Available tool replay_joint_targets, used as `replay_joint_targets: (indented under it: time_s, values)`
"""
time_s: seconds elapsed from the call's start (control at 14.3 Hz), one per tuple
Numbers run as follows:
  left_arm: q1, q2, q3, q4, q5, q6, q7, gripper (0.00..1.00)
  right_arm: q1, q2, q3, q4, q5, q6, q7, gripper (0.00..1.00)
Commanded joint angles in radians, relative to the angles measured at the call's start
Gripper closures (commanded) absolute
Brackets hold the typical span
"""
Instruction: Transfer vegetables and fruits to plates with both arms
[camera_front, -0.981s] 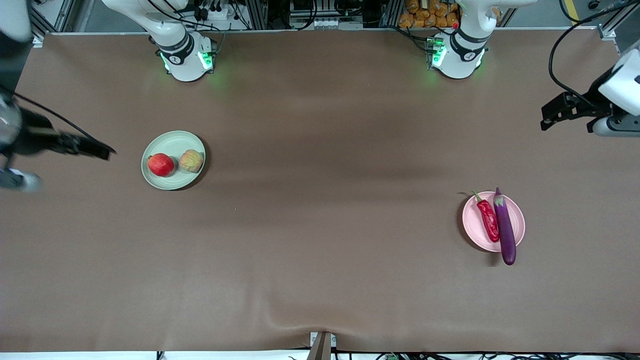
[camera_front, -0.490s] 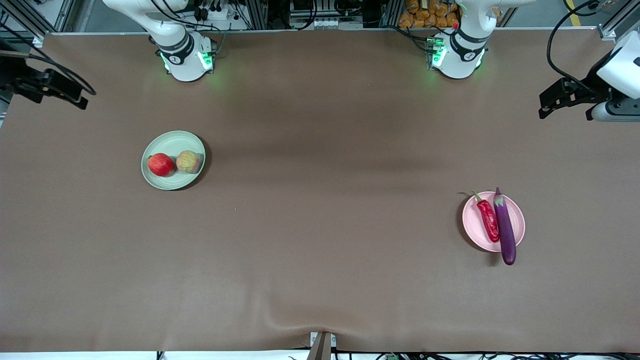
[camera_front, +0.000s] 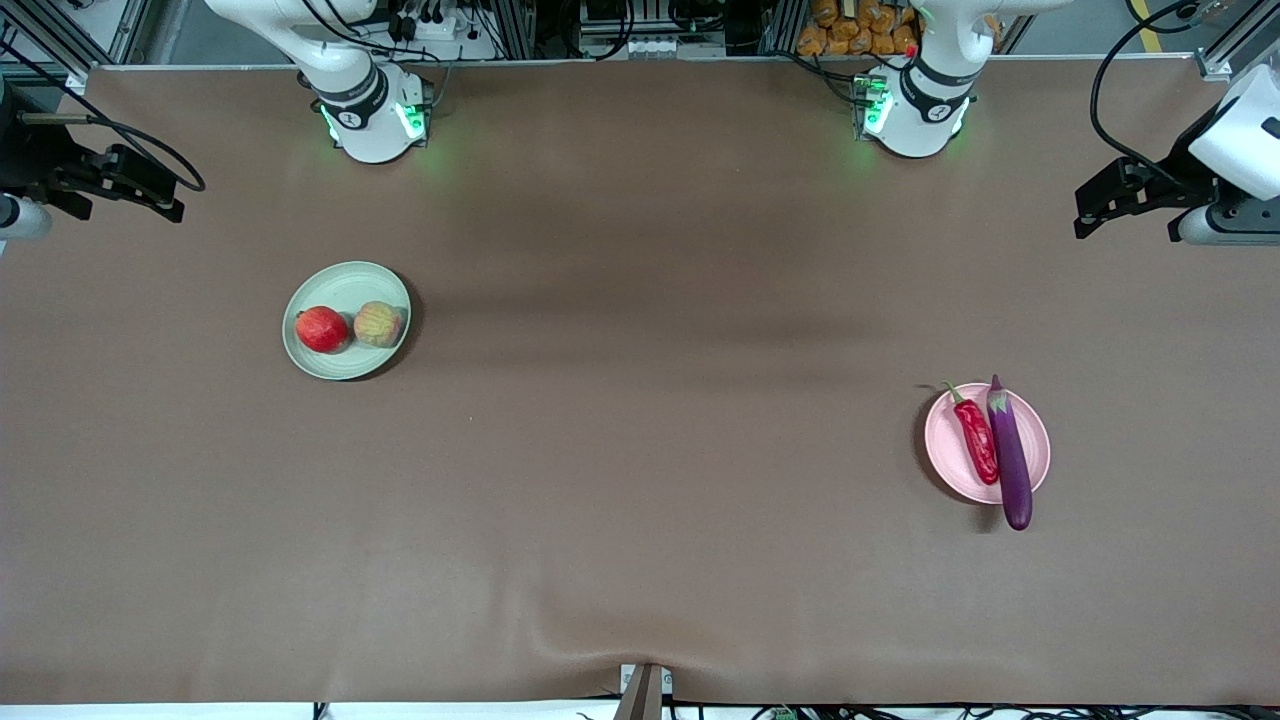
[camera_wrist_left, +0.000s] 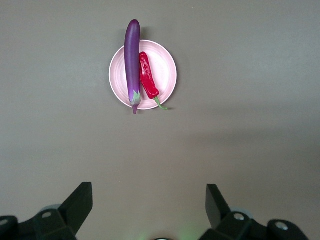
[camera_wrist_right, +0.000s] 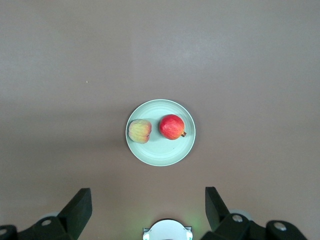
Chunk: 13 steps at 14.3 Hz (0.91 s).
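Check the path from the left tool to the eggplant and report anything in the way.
Nothing visible is in the way. The left tool hangs open over bare table near the left arm's end, and only tabletop lies between it and the eggplant, which rests on the pink plate beside the chili.

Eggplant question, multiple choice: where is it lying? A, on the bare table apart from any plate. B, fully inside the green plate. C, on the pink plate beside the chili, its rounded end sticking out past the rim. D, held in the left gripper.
C: the eggplant lies on the pink plate beside the chili, its rounded end overhanging the rim toward the front camera.
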<state>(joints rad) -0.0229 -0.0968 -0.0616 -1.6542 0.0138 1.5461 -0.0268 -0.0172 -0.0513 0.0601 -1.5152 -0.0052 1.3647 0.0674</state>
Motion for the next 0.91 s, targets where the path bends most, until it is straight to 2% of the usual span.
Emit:
replay_joint_targets:
  time_s: [0.0, 0.84]
  values:
    - [0.000, 0.020, -0.012, 0.030, -0.008, -0.006, -0.005, 0.00, -0.018, -0.032, 0.014, -0.028, -0.018, 0.016, -0.024, 0.00]
    - [0.028, 0.043, -0.009, 0.040, -0.015, -0.011, -0.016, 0.00, -0.013, -0.030, 0.012, -0.028, -0.002, 0.077, -0.023, 0.00]
